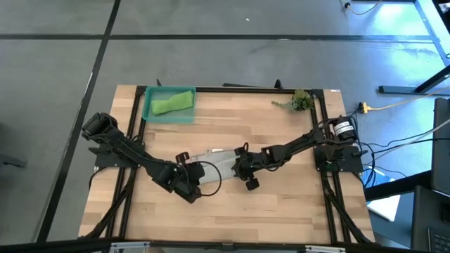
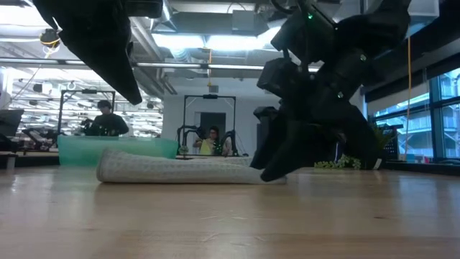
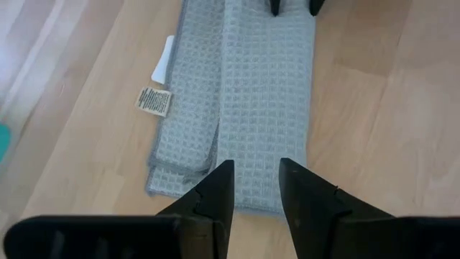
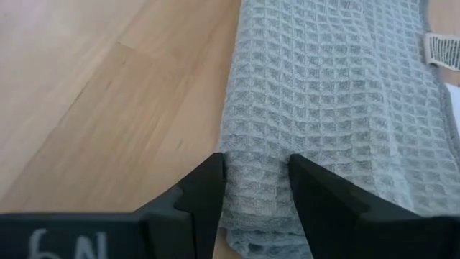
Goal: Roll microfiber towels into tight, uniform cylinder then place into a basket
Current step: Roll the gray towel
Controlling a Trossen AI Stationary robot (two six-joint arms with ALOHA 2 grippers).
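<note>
Both claws at the grey towel's ends

Left claw [image 3: 255, 188] apart over grey towel [image 1: 216, 159]; right claw [image 4: 255, 188] part open at its opposite end; green towel [image 1: 173, 102] in basket [image 1: 149, 112].

Lighting: even, bright, from ceiling strip lights [image 2: 215, 42].
Low view backlit, arms silhouetted; near table [image 2: 230, 223] edge soft; window [image 2: 442, 122] glare bluish.

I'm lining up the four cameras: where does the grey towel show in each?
High view: grey towel mid-table, between both grippers.
Low view: long low roll, centre-left.
Left wrist view: fills the middle.
Right wrist view: fills the right side.
Shared landmark: its white label, also.
</note>
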